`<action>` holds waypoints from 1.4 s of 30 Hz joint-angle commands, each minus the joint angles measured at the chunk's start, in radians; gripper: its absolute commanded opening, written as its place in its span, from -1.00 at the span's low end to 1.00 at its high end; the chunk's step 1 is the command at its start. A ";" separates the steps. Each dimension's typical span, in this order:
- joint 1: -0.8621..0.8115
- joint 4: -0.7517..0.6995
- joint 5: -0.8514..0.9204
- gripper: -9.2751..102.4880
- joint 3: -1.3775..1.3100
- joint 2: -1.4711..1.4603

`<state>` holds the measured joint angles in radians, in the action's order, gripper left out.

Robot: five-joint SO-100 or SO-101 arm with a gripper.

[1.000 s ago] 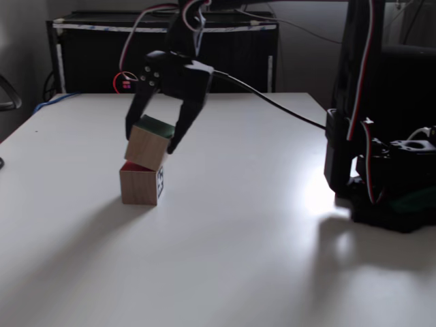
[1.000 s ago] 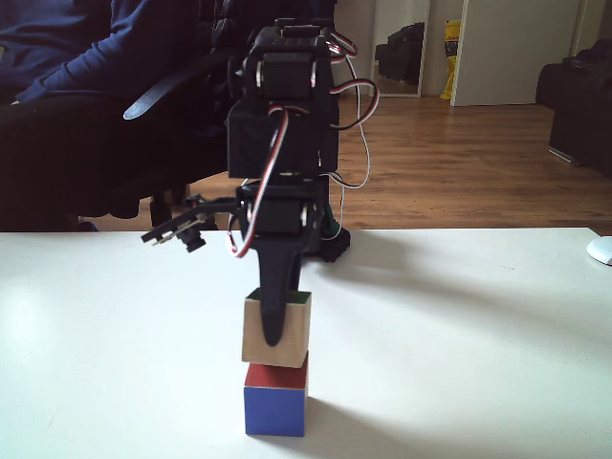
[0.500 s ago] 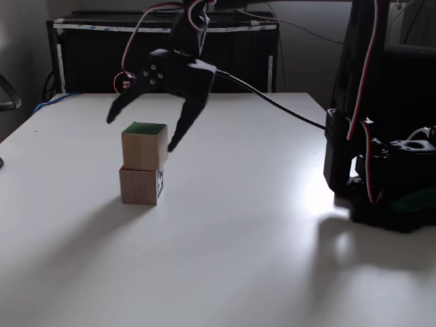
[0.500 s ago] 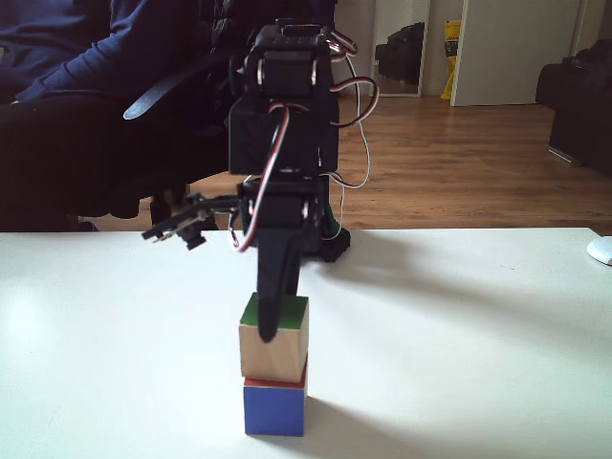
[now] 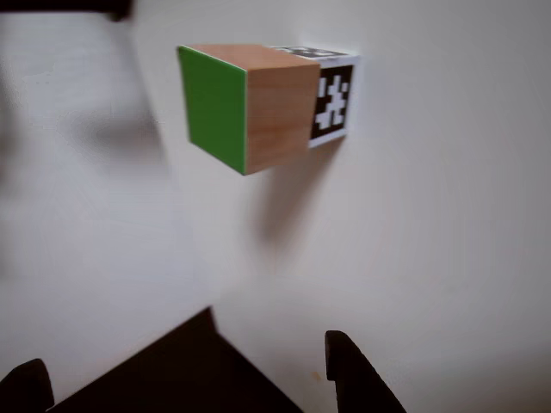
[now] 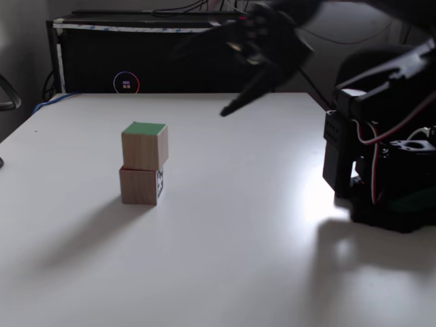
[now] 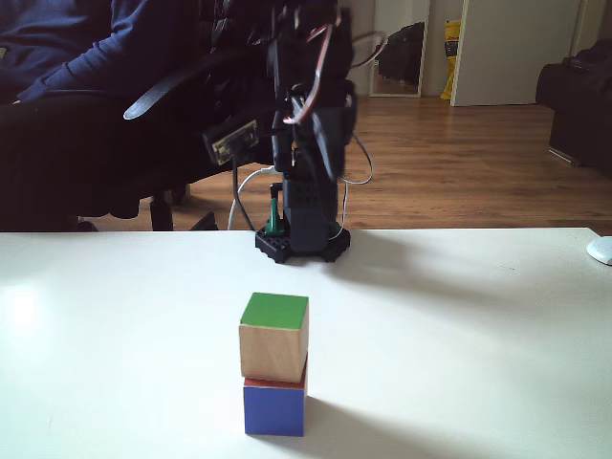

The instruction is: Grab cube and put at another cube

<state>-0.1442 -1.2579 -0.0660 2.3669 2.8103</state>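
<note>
White table [image 6: 225, 225], wood floor [image 7: 459, 163] behind, cube [image 6: 144, 145] stacked on another cube [image 6: 142, 186], gripper [image 6: 235, 75] spread open, empty.

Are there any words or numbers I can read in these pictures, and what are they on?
No readable words or numbers anywhere.
Black-and-white pixel pattern on the marker cube: a code sign, not letters.
Glowing round sign on the dark cabinet behind the table: too small and blurred to read.
The wooden cube with the green top sits on the marker cube and carries no writing.
</note>
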 commanded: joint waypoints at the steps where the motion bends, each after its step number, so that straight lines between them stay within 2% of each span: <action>1: -0.025 0.081 0.009 0.01 0.183 0.241; 7: -0.061 0.095 0.049 -0.08 0.465 0.476; 13: -0.094 0.083 0.078 -0.24 0.614 0.479; 17: -0.104 0.006 0.064 -0.41 0.609 0.479; 21: -0.124 -0.031 0.066 -0.83 0.601 0.479; 42: -0.129 -0.032 0.110 -0.83 0.601 0.479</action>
<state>-0.2807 -1.2839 0.0414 2.9867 3.2843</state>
